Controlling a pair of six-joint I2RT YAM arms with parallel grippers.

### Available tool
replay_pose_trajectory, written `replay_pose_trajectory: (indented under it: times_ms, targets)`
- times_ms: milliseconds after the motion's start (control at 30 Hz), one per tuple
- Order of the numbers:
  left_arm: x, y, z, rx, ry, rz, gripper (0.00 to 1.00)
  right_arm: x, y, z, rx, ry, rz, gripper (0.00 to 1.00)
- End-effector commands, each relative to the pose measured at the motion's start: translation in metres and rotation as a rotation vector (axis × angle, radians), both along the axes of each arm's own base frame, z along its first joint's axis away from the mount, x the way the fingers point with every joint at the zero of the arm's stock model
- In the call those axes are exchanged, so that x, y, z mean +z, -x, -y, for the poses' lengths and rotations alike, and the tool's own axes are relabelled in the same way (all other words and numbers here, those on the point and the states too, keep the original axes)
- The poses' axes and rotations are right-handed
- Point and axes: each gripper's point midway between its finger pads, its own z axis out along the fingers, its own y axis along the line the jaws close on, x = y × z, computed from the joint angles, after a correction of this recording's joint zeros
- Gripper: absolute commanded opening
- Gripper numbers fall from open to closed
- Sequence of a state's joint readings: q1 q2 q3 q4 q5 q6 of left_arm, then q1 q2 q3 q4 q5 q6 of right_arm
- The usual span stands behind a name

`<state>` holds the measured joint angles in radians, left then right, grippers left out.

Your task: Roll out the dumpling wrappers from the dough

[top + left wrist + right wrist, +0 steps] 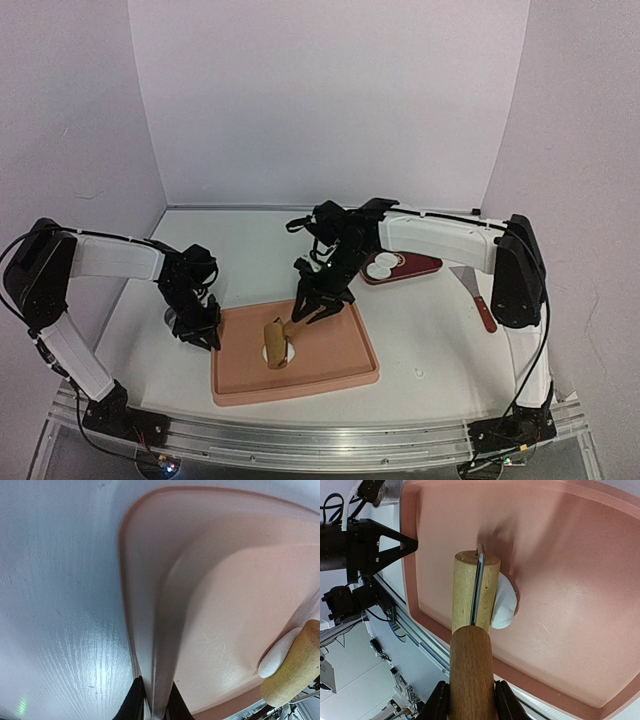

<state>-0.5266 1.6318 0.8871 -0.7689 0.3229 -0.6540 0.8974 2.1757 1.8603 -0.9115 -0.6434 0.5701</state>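
Observation:
On the pink tray (340, 360) a small white piece of dough (504, 605) lies pressed under the wooden rolling pin (475, 592). The roller covers most of the dough (281, 352), which shows at its side. My right gripper (471, 692) is shut on the pin's darker handle, reaching in from the tray's far side (312, 308). The left gripper (156, 692) is shut on the tray's left rim (150, 645), at the tray's left edge in the top view (205, 335). Two round white dumpling wrappers (380, 265) rest on a dark red plate (425, 265) behind the tray.
A scraper with a red handle (476, 293) lies on the table right of the plate. A metal ring (174, 318) sits on the table just behind the left gripper. White walls close in the back and both sides.

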Motion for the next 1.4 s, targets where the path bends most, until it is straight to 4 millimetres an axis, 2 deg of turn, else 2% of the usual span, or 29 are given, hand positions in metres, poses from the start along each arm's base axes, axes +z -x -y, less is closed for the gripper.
replay_pose_trajectory:
  times_ms: [0, 100, 167, 200, 300, 400, 667, 967, 1100, 1367]
  targets:
    - [-0.036, -0.01, -0.017, 0.02, -0.106, 0.056, 0.0, -0.084, -0.013, 0.099, -0.024, 0.577, 0.134, 0.0]
    - [-0.042, -0.008, -0.021, 0.025, -0.123, 0.056, 0.0, -0.02, -0.008, 0.043, 0.01, 0.293, 0.161, 0.0]
    - [-0.044, -0.008, -0.023, 0.026, -0.133, 0.056, 0.0, 0.005, -0.004, 0.024, 0.028, 0.207, 0.175, 0.0]
    - [-0.045, -0.009, -0.024, 0.022, -0.142, 0.057, 0.0, 0.03, 0.002, 0.006, 0.042, 0.126, 0.183, 0.0]
    - [-0.049, -0.01, -0.025, 0.012, -0.156, 0.049, 0.0, 0.061, 0.008, -0.011, 0.012, 0.049, 0.181, 0.0]
    - [-0.052, -0.009, -0.026, 0.01, -0.164, 0.04, 0.0, 0.073, 0.003, -0.007, -0.077, 0.056, 0.187, 0.0]
    - [-0.053, -0.008, -0.027, 0.003, -0.174, 0.037, 0.0, 0.063, 0.008, 0.02, -0.199, 0.165, 0.152, 0.0]
    - [-0.053, -0.01, -0.027, -0.008, -0.176, 0.036, 0.0, 0.058, 0.006, 0.018, -0.184, 0.197, 0.142, 0.0]
    - [-0.055, -0.009, -0.027, -0.011, -0.177, 0.033, 0.0, 0.043, 0.01, 0.018, -0.178, 0.224, 0.106, 0.0]
    - [-0.056, -0.01, -0.029, -0.008, -0.191, 0.033, 0.0, 0.008, 0.016, 0.035, -0.138, 0.331, 0.082, 0.0]
